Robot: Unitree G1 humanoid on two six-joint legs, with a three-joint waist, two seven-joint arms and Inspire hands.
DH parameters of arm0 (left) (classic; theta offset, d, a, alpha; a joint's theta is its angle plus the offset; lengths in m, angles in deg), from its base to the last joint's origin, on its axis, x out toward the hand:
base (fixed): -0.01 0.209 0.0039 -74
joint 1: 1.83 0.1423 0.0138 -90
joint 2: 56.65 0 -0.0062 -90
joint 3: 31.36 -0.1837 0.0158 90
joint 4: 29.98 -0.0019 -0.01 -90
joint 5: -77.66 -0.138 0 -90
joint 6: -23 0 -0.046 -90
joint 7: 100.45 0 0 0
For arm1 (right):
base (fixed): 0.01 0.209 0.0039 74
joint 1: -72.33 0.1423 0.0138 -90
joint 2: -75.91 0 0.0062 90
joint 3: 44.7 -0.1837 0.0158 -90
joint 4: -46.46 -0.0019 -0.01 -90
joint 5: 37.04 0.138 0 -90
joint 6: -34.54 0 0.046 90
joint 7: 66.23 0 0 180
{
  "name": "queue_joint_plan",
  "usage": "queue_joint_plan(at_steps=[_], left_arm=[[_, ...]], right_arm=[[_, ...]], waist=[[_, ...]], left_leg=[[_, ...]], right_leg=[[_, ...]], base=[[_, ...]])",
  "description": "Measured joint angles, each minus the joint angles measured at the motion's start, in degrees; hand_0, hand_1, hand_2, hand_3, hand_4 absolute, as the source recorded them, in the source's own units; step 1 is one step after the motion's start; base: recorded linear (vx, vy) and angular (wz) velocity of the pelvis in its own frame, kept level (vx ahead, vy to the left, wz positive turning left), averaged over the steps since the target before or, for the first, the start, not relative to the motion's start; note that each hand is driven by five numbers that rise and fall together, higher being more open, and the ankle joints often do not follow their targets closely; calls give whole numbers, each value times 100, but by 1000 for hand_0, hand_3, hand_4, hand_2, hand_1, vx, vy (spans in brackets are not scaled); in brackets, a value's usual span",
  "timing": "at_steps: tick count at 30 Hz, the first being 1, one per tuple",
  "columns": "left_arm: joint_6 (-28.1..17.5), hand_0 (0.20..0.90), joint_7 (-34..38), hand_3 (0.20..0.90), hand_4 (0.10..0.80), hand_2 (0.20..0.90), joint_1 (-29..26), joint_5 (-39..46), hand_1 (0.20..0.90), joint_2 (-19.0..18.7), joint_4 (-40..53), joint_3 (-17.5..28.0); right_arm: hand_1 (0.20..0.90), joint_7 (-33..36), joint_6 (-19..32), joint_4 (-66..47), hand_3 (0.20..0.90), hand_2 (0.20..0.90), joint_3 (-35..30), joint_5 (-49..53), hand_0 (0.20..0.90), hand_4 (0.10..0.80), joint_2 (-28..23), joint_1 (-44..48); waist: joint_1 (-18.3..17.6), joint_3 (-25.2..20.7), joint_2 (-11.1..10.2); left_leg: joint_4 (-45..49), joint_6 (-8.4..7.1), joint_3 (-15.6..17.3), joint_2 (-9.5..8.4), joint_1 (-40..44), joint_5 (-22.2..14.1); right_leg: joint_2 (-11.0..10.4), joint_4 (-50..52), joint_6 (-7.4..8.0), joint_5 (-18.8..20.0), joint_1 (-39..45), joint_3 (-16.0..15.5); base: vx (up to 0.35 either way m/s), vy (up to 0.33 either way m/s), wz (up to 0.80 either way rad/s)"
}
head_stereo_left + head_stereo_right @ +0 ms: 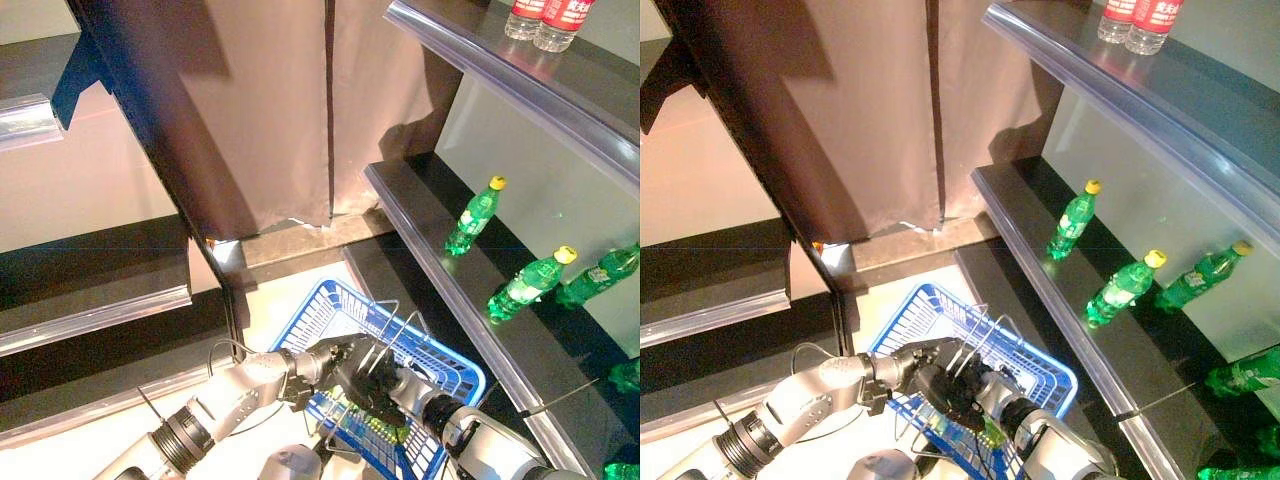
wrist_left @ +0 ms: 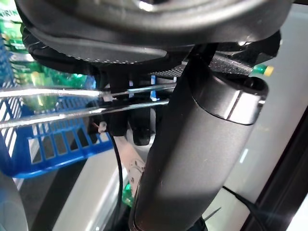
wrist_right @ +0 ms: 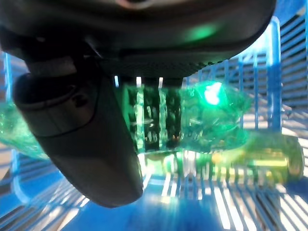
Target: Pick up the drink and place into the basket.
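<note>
My right hand (image 1: 385, 385) is curled round the green bottle (image 3: 192, 120), held lengthwise just above the blue basket (image 1: 330, 305) floor, over another bottle (image 3: 250, 161). My left hand (image 1: 325, 362) clasps the wire handles (image 2: 57, 103). Release is straight down.

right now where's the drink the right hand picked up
The green bottle is in the right hand, fingers curled round it, held inside the blue basket whose wire handles the left hand holds.
</note>
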Motion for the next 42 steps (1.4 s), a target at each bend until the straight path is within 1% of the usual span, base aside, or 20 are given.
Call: queue_joint_plan(at_steps=[5, 9, 13, 15, 17, 20, 22, 24, 26, 27, 29, 30, 32, 33, 34, 35, 36, 38, 41, 42], left_arm=[[40, 300, 46, 200, 100, 300, 42, -6, 300, -31, -76, -103], [51, 300, 179, 200, 100, 300, 58, -6, 300, -61, -190, -92], [56, 300, 291, 200, 100, 300, 134, -5, 300, -83, -229, -53], [55, 300, 333, 200, 100, 300, 194, 5, 300, -114, -230, 48], [54, 300, 371, 200, 100, 300, 482, 129, 300, -152, -233, 397], [9, 300, 393, 200, 100, 300, 886, 237, 300, -205, -303, 837], [-63, 300, 451, 200, 100, 300, 1051, 238, 300, -199, -405, 988], [-438, 300, 563, 200, 100, 300, 1276, 238, 300, -127, -763, 1196], [-876, 300, 777, 200, 100, 300, 1441, 237, 300, -28, -1257, 1396], [-995, 300, 838, 200, 100, 300, 1447, 237, 300, -18, -1451, 1424], [-1410, 300, 1138, 200, 100, 300, 1486, 249, 300, 124, -2189, 1673], [-1515, 300, 1302, 200, 100, 300, 1507, 268, 300, 290, -2606, 1942], [-1886, 300, 1528, 200, 100, 300, 1643, 500, 300, 539, -3105, 2306], [-2066, 300, 1576, 200, 100, 300, 1693, 618, 300, 656, -3308, 2449], [-2179, 300, 1615, 200, 100, 300, 1720, 693, 300, 714, -3408, 2510], [-2336, 300, 1670, 200, 100, 300, 1824, 810, 300, 837, -3508, 2689], [-2573, 300, 1675, 200, 100, 300, 1901, 958, 300, 952, -3641, 2807], [-2905, 300, 1675, 200, 100, 300, 1990, 1138, 300, 1105, -3772, 3023], [-3258, 300, 1666, 200, 100, 300, 2024, 1374, 300, 1201, -3922, 3254], [-3306, 300, 1663, 200, 100, 300, 2027, 1474, 300, 1224, -3970, 3330]], right_arm=[[900, 35, 125, -68, 900, 900, -6, -154, 900, 800, -80, 63], [900, 48, 148, -119, 900, 900, -107, -263, 900, 800, -110, 141], [900, 51, 312, -469, 900, 900, -120, -277, 900, 800, -284, 153], [900, 45, 326, -779, 900, 900, -109, -251, 900, 800, -364, 111], [900, 57, 378, -1542, 900, 900, -112, -224, 900, 800, -584, -55], [900, 258, 769, -2418, 900, 900, -373, -188, 900, 800, -817, -571], [900, 330, 969, -2643, 900, 900, -475, -128, 900, 800, -912, -931], [900, 368, 1233, -2972, 900, 900, -752, 37, 900, 800, -996, -1587], [900, 391, 1611, -3376, 900, 900, -905, 131, 900, 800, -1201, -2188], [900, 391, 1699, -3497, 900, 900, -918, 148, 900, 800, -1289, -2325], [900, 352, 2052, -3691, 900, 900, -1130, 265, 900, 800, -1443, -2659], [900, 310, 2203, -3706, 900, 900, -1391, 376, 900, 800, -1450, -2794], [900, 130, 2582, -3706, 900, 900, -1833, 612, 900, 800, -1433, -2976], [900, 20, 2761, -3704, 900, 900, -2066, 739, 900, 800, -1434, -3105], [900, -43, 2850, -3704, 900, 900, -2186, 819, 900, 800, -1434, -3179], [900, -156, 2945, -3688, 900, 900, -2394, 1026, 900, 800, -1430, -3301], [900, -312, 3036, -3547, 900, 900, -2663, 1360, 900, 800, -1384, -3423], [900, -560, 3077, -3042, 900, 900, -3036, 1786, 900, 800, -1202, -3469], [900, -863, 3112, -2002, 900, 900, -3435, 2326, 900, 800, -1009, -3463], [900, -900, 3101, -1745, 900, 900, -3497, 2479, 900, 800, -987, -3482]], waist=[[-18, -2, 3], [-25, -2, 4], [-34, -2, 4], [-50, -2, 3], [-124, -1, 3], [-162, 0, -2], [-179, 0, -6], [-336, 12, -76], [-507, 17, -134], [-586, 16, -150], [-965, 36, -207], [-1197, 37, -255], [-1446, 46, -312], [-1585, 43, -338], [-1633, 41, -345], [-1730, 41, -357], [-1851, 40, -359], [-1908, 41, -358], [-2000, 54, -335], [-2001, 63, -312]], left_leg=[[-2, 0, 7, 2, 1, 0], [-3, 0, 18, 2, 5, 0], [-2, 1, 32, 5, 10, 1], [-2, 1, 40, 10, 9, 1], [-14, 1, 98, 19, 14, 0], [-34, 16, 252, 44, 14, -12], [-47, 21, 299, 48, 19, -15], [-70, 26, 362, 65, 18, -18], [-75, 57, 575, 95, 11, -41], [-77, 67, 640, 105, 9, -49], [-81, 94, 869, 134, 19, -69], [-88, 97, 1043, 160, 27, -115], [-93, 112, 1254, 185, 9, -137], [-93, 119, 1302, 191, 13, -145], [-94, 122, 1346, 195, 10, -147], [-94, 129, 1420, 203, 23, -154], [-95, 133, 1461, 206, 48, -167], [-99, 136, 1570, 223, 103, -200], [-111, 142, 1621, 230, 192, -231], [-113, 147, 1683, 236, 231, -255]], right_leg=[[0, 0, 0, 0, -2, 7], [-4, 0, 1, 0, -4, 16], [-3, 0, 1, 1, -5, 28], [-1, 0, 1, 1, -10, 34], [-1, 0, 1, 6, -35, 93], [4, 1, -1, 25, -104, 244], [2, 1, 2, 31, -126, 295], [5, 0, 2, 36, -170, 366], [18, 0, -7, 63, -268, 587], [22, 0, 4, 69, -300, 666], [33, 0, 23, 118, -382, 890], [50, 0, 10, 164, -451, 1078], [67, -1, 11, 216, -554, 1304], [71, -1, 12, 231, -591, 1369], [72, -1, 10, 239, -600, 1399], [79, -1, -25, 274, -629, 1477], [84, -1, -28, 279, -631, 1536], [96, -2, -34, 283, -618, 1628], [105, -2, -35, 281, -552, 1679], [110, -3, -34, 282, -539, 1744]], base=[[0, 0, 0], [1, -8, -1], [-11, -33, -1], [-37, -51, -3], [-48, -52, -13], [-48, -69, -25], [-52, -68, -15], [-76, -58, -18], [-62, -18, -45], [-52, -3, -55], [-69, 13, -62], [-79, 21, -73], [-70, 28, -61], [-46, 27, -34], [-33, 25, -31], [-29, 32, -30], [-25, 40, -30], [1, 53, -24], [22, 52, -13], [28, 46, -24]])
